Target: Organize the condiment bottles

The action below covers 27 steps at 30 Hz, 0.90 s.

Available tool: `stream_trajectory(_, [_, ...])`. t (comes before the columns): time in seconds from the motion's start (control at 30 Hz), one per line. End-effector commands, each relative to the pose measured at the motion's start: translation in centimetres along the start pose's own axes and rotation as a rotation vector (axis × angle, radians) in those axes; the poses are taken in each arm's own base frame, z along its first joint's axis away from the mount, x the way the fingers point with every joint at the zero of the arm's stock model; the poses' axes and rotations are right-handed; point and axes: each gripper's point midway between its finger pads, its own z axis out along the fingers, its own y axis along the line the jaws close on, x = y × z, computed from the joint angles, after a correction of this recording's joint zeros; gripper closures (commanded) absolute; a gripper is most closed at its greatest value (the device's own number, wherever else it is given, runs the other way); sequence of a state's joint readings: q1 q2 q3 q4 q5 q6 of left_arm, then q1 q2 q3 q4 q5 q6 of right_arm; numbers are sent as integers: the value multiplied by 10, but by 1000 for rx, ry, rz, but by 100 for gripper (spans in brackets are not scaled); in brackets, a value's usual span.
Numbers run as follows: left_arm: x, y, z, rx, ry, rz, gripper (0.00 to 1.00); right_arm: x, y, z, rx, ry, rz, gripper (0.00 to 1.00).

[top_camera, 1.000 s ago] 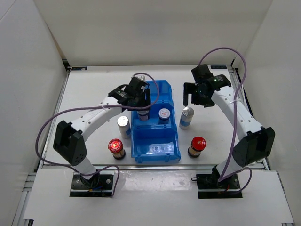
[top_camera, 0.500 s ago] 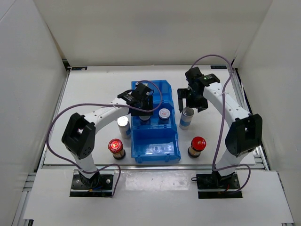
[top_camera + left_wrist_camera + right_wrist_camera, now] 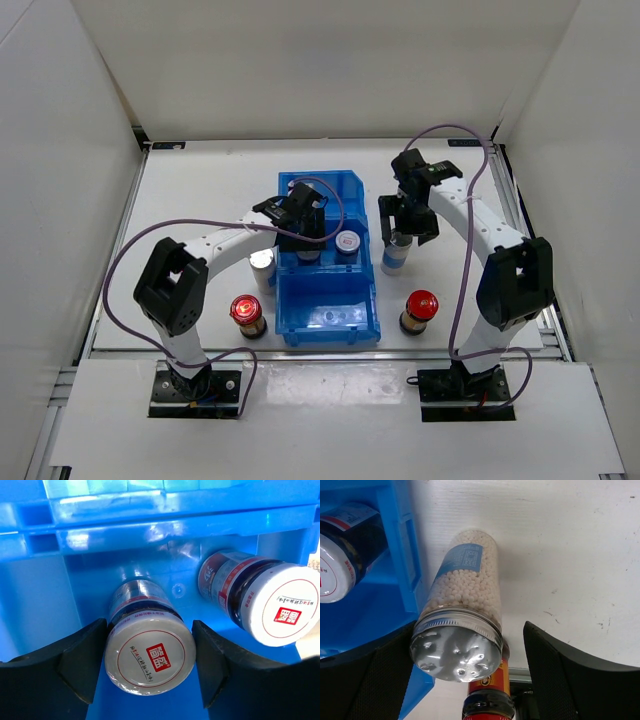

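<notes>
My left gripper (image 3: 303, 228) (image 3: 149, 645) is open around the cap of a short red-marked bottle (image 3: 150, 657), which stands in the middle compartment of the blue bin (image 3: 330, 335). A second short red-marked bottle (image 3: 349, 241) (image 3: 282, 612) stands right of it in the same compartment. My right gripper (image 3: 405, 222) (image 3: 470, 645) is open and straddles a tall silver-capped bottle (image 3: 395, 258) (image 3: 465, 585) just outside the bin's right wall. Its left finger is at the cap and the right finger is apart from it. Another silver-capped bottle (image 3: 262, 262) stands left of the bin.
Two red-capped dark bottles stand on the table near the front, one at the left (image 3: 245, 312) and one at the right (image 3: 420, 308) (image 3: 487, 695). The bin's blue wall (image 3: 395, 530) runs close along the right gripper's left finger. White walls enclose the table.
My right gripper has come down over the tall silver-capped bottle, and its jaws have narrowed. My left gripper has shifted slightly nearer over the bin's middle compartment.
</notes>
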State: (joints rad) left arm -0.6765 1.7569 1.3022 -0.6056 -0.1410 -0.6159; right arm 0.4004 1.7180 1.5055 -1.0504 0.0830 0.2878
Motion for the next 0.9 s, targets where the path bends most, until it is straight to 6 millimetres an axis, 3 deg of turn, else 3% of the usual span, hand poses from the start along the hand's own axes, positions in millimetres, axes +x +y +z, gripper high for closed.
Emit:
stream_trajectory(0.0, [-7, -2, -1, 21, -23, 3, 20, 1, -3, 3, 10, 6, 3, 15])
stream_trajectory(0.2, [-15, -3, -1, 24, -37, 3, 0, -1, -2, 4, 8, -3, 4, 30])
stream_trajectory(0.37, [-37, -13, -18, 42, -80, -3, 0, -4, -1, 2, 5, -12, 4, 52])
stream_trajectory(0.47, [-68, -18, -52, 44, -168, 14, 0, -14, -2, -9, 15, -53, 16, 74])
stream_trajectory(0.5, [-85, -21, -73, 50, -218, 14, 0, -16, -3, -16, 21, -69, 17, 85])
stream_trajectory(0.53, [-92, -21, -84, 53, -244, 30, 0, -18, -5, -19, 31, -74, 17, 89])
stream_trajectory(0.57, [-101, -23, -95, 61, -277, 35, 0, -26, -2, -26, 23, -102, 27, 91])
stream_trajectory(0.6, [-117, -25, -127, 79, -340, 38, 0, -30, -6, -36, 44, -126, 30, 95])
stream_trajectory(0.63, [-117, -25, -127, 79, -341, 38, 0, -35, -5, -41, 39, -143, 31, 97])
stream_trajectory(0.67, [-128, -27, -143, 87, -376, 43, 0, -39, -6, -47, 48, -161, 41, 98])
stream_trajectory(0.73, [-136, -11, -165, 50, -403, 20, 0, -47, -6, -60, 50, -192, 44, 100])
stream_trajectory(0.8, [-140, -2, -180, 40, -428, 13, 0, -71, 0, -90, 17, -297, 52, 100])
stream_trajectory(0.87, [-143, 14, -198, 30, -466, -16, 0, -85, 4, -101, 9, -321, 54, 100])
